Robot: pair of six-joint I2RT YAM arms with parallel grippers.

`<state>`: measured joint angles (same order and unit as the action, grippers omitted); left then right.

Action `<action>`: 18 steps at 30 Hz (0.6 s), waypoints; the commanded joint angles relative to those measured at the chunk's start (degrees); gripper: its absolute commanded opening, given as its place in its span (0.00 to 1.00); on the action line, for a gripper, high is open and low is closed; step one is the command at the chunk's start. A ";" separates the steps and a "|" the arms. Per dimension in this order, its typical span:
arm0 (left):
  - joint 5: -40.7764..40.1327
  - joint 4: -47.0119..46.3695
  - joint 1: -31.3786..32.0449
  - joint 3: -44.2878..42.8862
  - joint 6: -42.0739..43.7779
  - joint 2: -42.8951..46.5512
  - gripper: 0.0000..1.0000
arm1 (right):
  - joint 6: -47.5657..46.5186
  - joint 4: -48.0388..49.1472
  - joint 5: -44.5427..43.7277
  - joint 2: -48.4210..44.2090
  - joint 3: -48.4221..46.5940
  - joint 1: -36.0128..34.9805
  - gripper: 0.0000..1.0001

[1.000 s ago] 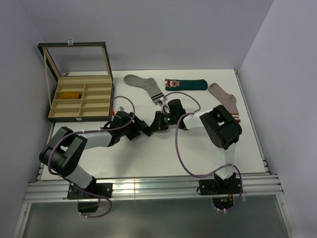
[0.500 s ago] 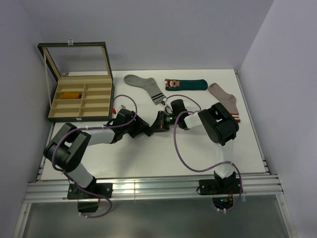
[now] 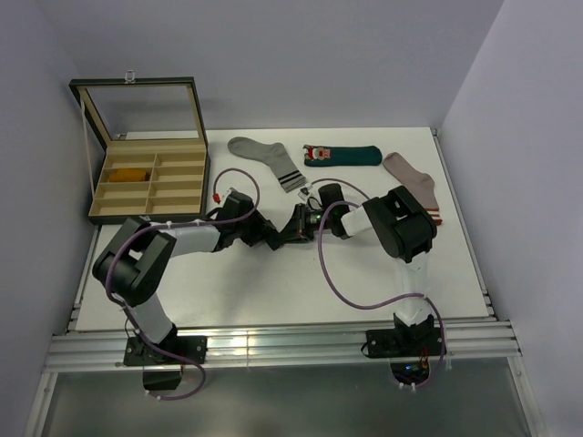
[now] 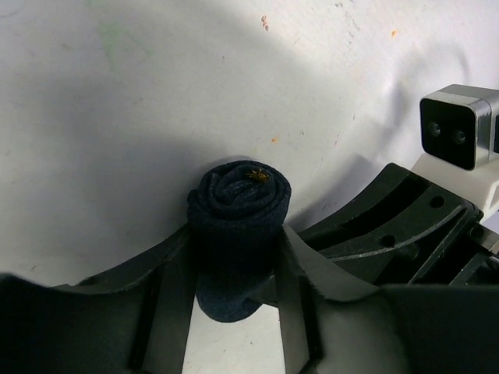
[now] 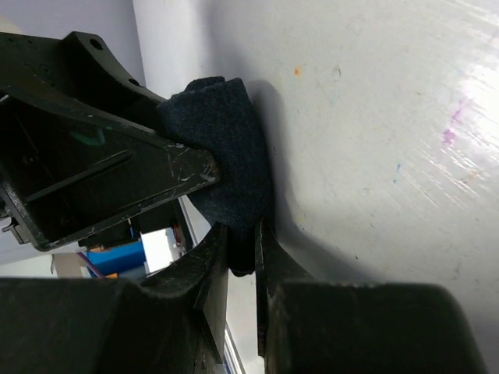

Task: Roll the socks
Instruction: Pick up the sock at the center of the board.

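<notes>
Far to the left of the navy roll (image 4: pixel 238 206), the case (image 3: pixel 150 217) is standing at the desk's (image 3: pixel 273 291) back left corner with its glass lid propped up. The mustard-orange sock (image 3: pixel 130 174) is lying in one of its left compartments. Reaching in from the roll's left side, my left claw (image 3: pixel 273 238) is clasping the roll. In my left wrist view its two fingers (image 4: pixel 175 265) are pressing against opposite sides of the dark bundle. The spiral end of the roll is facing toward that camera, and the roll is lying against the white desk. Behind the roll, toward the back wall and well apart from it, the grey sock (image 3: pixel 269 157) with dark stripes is lying flat. The roll itself is sitting near the middle of the desk, hemmed in between both of my claws. Coming at the roll from its right side, my right claw (image 3: pixel 299 223) is clenching a narrow fold of the same roll. In my right wrist view its fingers (image 5: pixel 214 257) are nearly meeting on the navy fabric, and my left claw's black frame is touching the roll from the other side. Behind and to the right of the roll, the teal sock (image 3: pixel 342 155) is lying flat with its figure showing. Farthest right of the roll, the pinkish-beige sock (image 3: pixel 414 185) is lying near the desk's right edge.
</notes>
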<state>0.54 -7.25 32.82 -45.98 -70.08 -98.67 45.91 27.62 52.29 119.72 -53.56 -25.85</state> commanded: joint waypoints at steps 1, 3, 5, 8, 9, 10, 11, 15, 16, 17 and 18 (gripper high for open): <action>-2.74 12.16 1.37 0.19 2.85 -6.43 0.45 | -1.88 -9.95 -5.36 4.56 2.94 -0.70 0.05; -2.47 12.87 1.37 -0.43 3.11 -7.32 0.34 | -2.23 -10.21 -5.80 3.60 2.85 -0.70 0.15; -2.47 14.01 1.37 -1.30 3.37 -8.20 0.21 | -3.19 -10.56 -6.50 2.19 3.29 -0.70 0.20; -2.73 15.15 1.37 -2.36 3.99 -8.82 0.03 | -5.91 -12.93 -9.04 -2.20 3.81 -0.70 0.30; -2.82 15.42 1.37 -2.54 4.08 -8.82 0.00 | -6.62 -14.42 -10.88 -3.52 4.08 -0.70 0.33; -3.08 15.59 1.37 -2.80 4.34 -8.73 0.00 | -8.02 -15.22 -11.94 -6.75 4.51 -0.61 0.38; -3.26 16.12 1.37 -3.24 4.34 -8.47 0.00 | -9.33 -17.05 -14.30 -8.35 5.04 -0.70 0.40; -3.43 17.09 1.37 -4.21 4.87 -6.54 0.00 | -11.72 -21.89 -18.80 -17.31 5.83 -0.70 0.49; -3.44 17.26 1.37 -4.56 5.13 -5.92 0.00 | -12.50 -22.77 -21.16 -19.16 6.53 -0.61 0.50; -3.35 17.35 1.28 -5.26 5.31 -5.22 0.00 | -12.69 -23.48 -22.31 -23.26 6.97 -0.70 0.52; -3.35 17.70 1.28 -5.79 5.40 -4.00 0.00 | -12.95 -24.09 -23.71 -25.13 7.41 -0.70 0.53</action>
<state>0.86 -1.32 33.85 -52.60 -68.14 -102.15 37.23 9.63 35.79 101.75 -47.18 -26.11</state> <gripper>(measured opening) 0.355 0.523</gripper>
